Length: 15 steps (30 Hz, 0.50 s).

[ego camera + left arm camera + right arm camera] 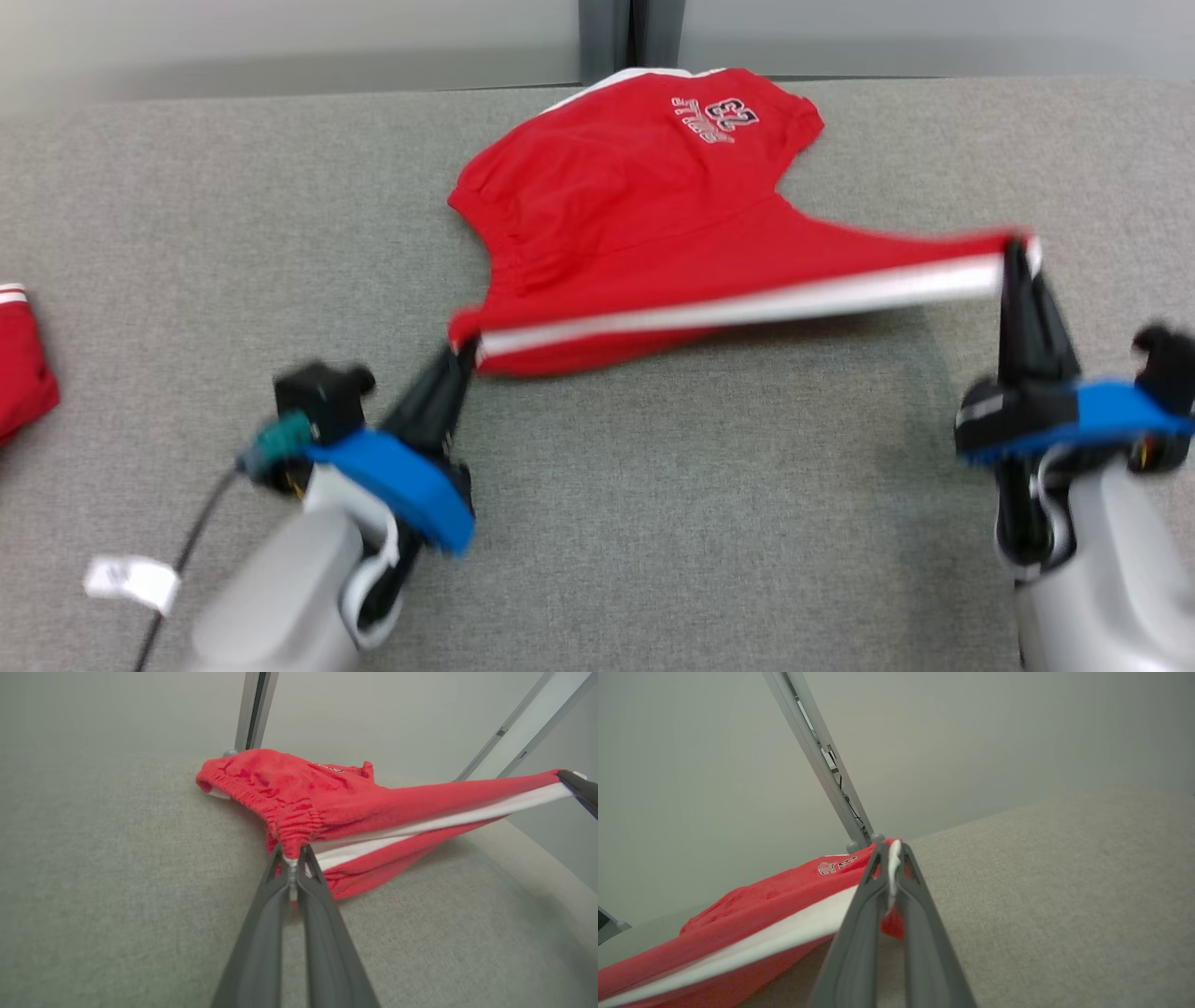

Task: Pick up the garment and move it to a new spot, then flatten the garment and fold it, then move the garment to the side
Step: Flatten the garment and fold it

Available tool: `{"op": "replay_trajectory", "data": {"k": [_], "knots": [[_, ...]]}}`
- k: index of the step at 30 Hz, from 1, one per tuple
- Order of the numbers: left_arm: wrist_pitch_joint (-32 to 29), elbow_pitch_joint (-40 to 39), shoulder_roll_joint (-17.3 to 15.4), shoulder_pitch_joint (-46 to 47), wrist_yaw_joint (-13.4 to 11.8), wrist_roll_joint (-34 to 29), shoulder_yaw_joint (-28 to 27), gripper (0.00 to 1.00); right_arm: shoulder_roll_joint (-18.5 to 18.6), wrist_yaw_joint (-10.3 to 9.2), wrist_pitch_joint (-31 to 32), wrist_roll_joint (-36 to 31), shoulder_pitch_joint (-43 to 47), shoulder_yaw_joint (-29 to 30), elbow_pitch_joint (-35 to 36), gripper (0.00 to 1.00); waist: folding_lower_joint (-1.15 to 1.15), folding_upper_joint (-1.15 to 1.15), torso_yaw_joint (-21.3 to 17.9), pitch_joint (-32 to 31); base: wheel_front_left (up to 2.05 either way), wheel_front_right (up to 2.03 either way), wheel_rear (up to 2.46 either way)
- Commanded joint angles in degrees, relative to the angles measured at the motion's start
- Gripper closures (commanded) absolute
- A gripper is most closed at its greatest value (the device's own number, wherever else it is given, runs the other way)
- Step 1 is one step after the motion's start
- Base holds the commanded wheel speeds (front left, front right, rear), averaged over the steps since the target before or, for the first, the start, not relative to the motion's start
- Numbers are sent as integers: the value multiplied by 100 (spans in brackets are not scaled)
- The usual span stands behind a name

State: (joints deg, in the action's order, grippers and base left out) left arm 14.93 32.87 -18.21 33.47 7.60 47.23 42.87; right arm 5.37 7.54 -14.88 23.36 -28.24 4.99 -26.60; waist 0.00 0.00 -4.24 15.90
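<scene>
The red garment (635, 215), a pair of shorts with a white side stripe and a printed logo, sits toward the far edge of the grey cloth-covered bench (709, 485), about midway along its width. Its logo end rests on the bench right at the far edge. Its near, striped edge is pulled taut between the two pincers.

The left pincer (464, 355) is clenched on the garment's near left corner, beside the gathered waistband. In the left wrist view its two dark fingers (261, 933) meet at the tips with red and white cloth pinched between them, low over the bench.

The right pincer (1016, 250) is clenched on the opposite end of the striped edge, toward the bench's right side. The right wrist view shows white trim squeezed between its closed fingers (920, 933). This end is raised off the bench, with a shadow under the stretched cloth, so the stripe runs in a straight line from one pincer to the other.

At the bench's left edge lies a second red cloth (19, 364) with white trim, well apart from the garment. A dark cable (187, 551) carrying a white tag (131, 581) runs from the left wrist over the bench's near left corner
</scene>
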Motion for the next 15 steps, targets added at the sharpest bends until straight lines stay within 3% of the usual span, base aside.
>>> {"op": "replay_trajectory", "data": {"k": [1, 15], "knots": [[34, 58, 31, -396, -20, -66, -141, 100, -31, -9, -44, 78, 426, 138, -21, 100, 0, 0, 21, -60, 0, 0, 0], [35, -361, 524, -2508, -22, -883, -1171, 100, -180, -11, -46, 249, 2460, 207, 320, 100, 0, 0, 219, -1071, 0, 0, 0]]}}
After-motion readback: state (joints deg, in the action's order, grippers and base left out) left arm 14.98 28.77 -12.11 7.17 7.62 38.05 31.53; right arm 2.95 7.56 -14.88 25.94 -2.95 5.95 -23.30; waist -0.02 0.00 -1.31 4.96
